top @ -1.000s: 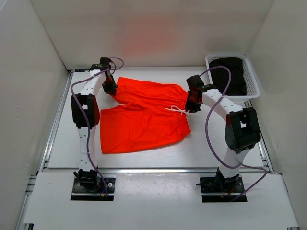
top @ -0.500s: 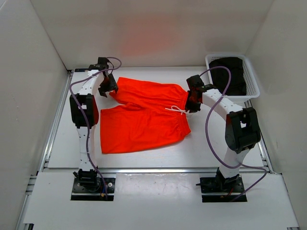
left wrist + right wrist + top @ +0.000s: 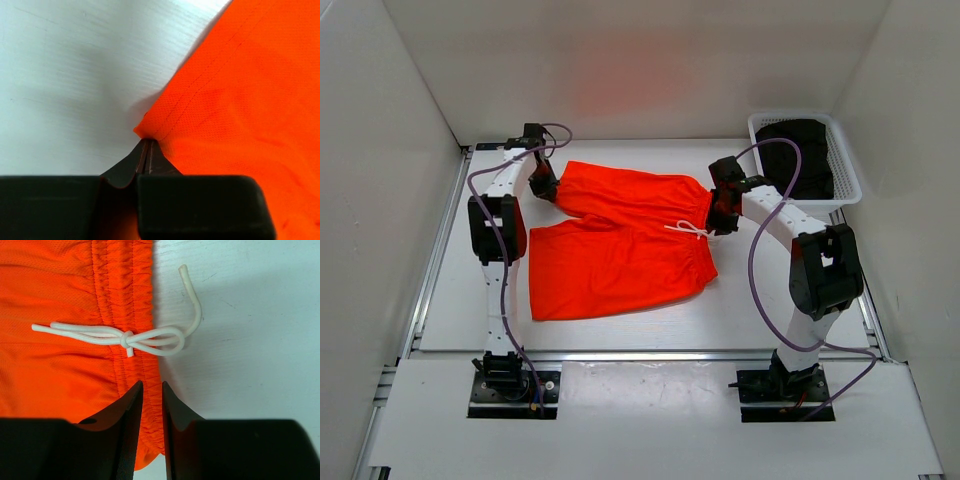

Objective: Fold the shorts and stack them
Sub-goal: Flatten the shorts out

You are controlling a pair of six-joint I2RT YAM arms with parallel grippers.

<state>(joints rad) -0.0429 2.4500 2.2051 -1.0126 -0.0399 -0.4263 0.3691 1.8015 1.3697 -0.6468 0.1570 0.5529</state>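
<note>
Starting the first fold, left gripper (image 3: 147,143) clamped on a hem corner (image 3: 150,125) of the shorts (image 3: 620,245) at its tips, right gripper (image 3: 152,390) hovering empty over the waistband (image 3: 125,290), likely needing a level joint lift.

Seen from my remote station, the right gripper (image 3: 152,385) is hovering over the gathered waistband (image 3: 125,285) of the orange-red shorts (image 3: 50,380) with nothing between its dark fingers (image 3: 127,415). The white drawstring (image 3: 127,337), tied in a bow, is lying across the waistband, one loose end curling onto the pale table (image 3: 250,365).
</note>
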